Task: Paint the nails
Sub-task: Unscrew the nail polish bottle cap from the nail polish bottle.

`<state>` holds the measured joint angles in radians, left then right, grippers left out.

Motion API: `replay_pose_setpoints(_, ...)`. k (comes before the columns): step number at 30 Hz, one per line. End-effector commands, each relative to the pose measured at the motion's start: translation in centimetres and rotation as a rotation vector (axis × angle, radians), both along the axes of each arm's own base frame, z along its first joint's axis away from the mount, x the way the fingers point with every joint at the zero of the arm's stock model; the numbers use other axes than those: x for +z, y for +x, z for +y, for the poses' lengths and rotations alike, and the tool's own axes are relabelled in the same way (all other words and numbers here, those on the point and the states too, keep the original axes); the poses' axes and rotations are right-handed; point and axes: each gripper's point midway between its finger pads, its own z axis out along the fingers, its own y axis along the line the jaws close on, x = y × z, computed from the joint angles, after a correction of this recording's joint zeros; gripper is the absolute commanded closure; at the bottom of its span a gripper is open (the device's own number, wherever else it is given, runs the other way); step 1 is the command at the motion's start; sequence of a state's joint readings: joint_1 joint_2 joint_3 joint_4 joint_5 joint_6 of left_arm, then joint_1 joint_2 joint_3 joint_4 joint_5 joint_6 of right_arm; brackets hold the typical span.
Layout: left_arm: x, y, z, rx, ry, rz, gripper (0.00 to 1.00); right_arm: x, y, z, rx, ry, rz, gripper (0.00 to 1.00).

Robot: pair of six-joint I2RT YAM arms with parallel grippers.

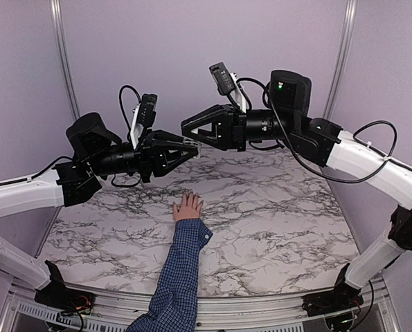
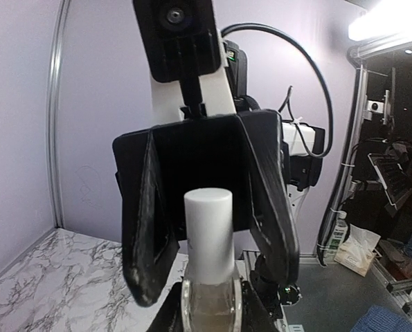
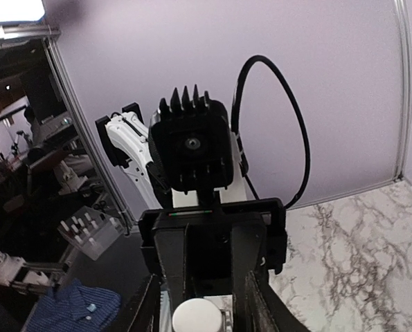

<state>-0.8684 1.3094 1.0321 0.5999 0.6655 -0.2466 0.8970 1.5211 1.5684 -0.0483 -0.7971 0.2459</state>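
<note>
A small light-skinned hand (image 1: 188, 206) with spread fingers lies flat on the marble table (image 1: 282, 207), in a blue checked sleeve (image 1: 181, 270); its nails are too small to make out. High above it my two grippers meet tip to tip. My left gripper (image 1: 190, 148) (image 2: 208, 311) is shut on a clear glass polish bottle (image 2: 208, 301) with a white cap (image 2: 208, 228). My right gripper (image 1: 189, 133) (image 3: 199, 311) is open, one finger on each side of the cap (image 3: 197, 318), with gaps showing on both sides.
Purple walls with metal posts (image 1: 64, 55) close the back and sides. Cables loop over both wrists. A blue checked garment (image 3: 74, 308) and shelves with clutter lie beyond the table's edge.
</note>
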Motion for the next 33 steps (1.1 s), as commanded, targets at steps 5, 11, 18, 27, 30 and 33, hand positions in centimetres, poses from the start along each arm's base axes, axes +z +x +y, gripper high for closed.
replay_pose_setpoints(5,-1.2,4.9,1.8,0.352,0.037,-0.047,1.00,-2.1,5.0,0.9,-0.275,-0.086,0.163,0.50)
replay_pose_setpoints(11,-3.1,7.3,2.8,0.501,0.083,-0.025,1.00,-2.7,7.4,0.3,-0.416,-0.095,0.232,0.48)
replay_pose_setpoints(18,-5.0,8.7,3.0,0.579,0.140,-0.015,1.00,-4.7,9.8,0.3,-0.537,-0.150,0.293,0.51)
replay_pose_setpoints(27,-7.5,9.9,2.4,0.644,0.231,-0.004,1.00,-6.7,11.3,0.8,-0.606,-0.189,0.359,0.59)
replay_pose_setpoints(30,-8.2,10.1,2.4,0.665,0.256,-0.004,1.00,-7.0,11.3,1.1,-0.605,-0.193,0.363,0.64)
replay_pose_setpoints(33,-8.6,10.3,2.4,0.678,0.276,-0.008,1.00,-7.5,11.4,1.5,-0.603,-0.208,0.371,0.69)
